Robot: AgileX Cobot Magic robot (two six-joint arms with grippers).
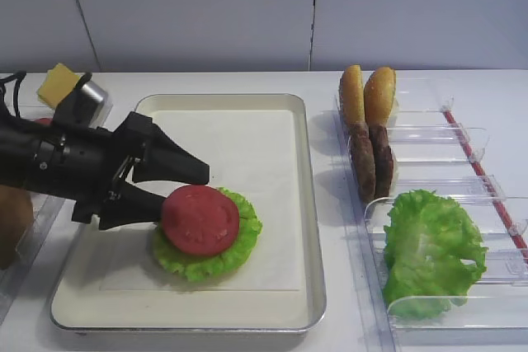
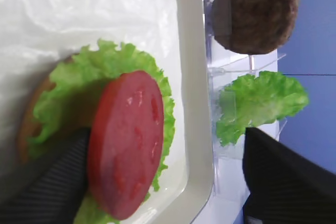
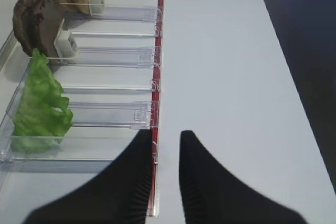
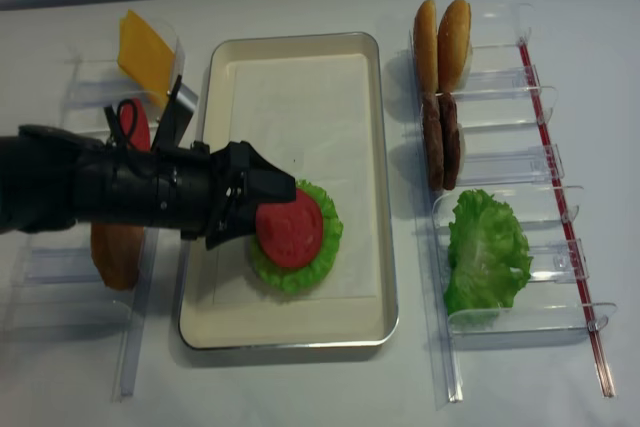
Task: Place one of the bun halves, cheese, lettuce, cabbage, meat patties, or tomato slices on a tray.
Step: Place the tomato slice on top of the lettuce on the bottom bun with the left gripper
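A red tomato slice [image 1: 200, 218] [image 2: 126, 145] [image 4: 290, 229] lies tilted on a round green lettuce leaf [image 1: 239, 249] [image 2: 68, 77] at the front of the tray [image 1: 309, 204] [image 4: 385, 197]. A golden-brown edge [image 2: 29, 124] shows under the leaf. My left gripper [image 1: 186, 190] [image 2: 165, 135] [image 4: 272, 209] is open wide around the slice, which rests against one finger [image 2: 47, 182]; the other finger [image 2: 283, 177] stands well clear. My right gripper [image 3: 166, 134] is partly open and empty, above the table beside the right bin's red strip [image 3: 155, 129].
The right clear bins [image 1: 462, 133] hold two bun halves [image 1: 367, 95], two meat patties [image 1: 371, 158] and lettuce [image 1: 429, 249] [image 3: 39, 103]. The left bins hold cheese [image 1: 58, 82] [image 4: 143, 47], another tomato slice [image 4: 138, 127] and a brown bun-like piece [image 4: 117, 252].
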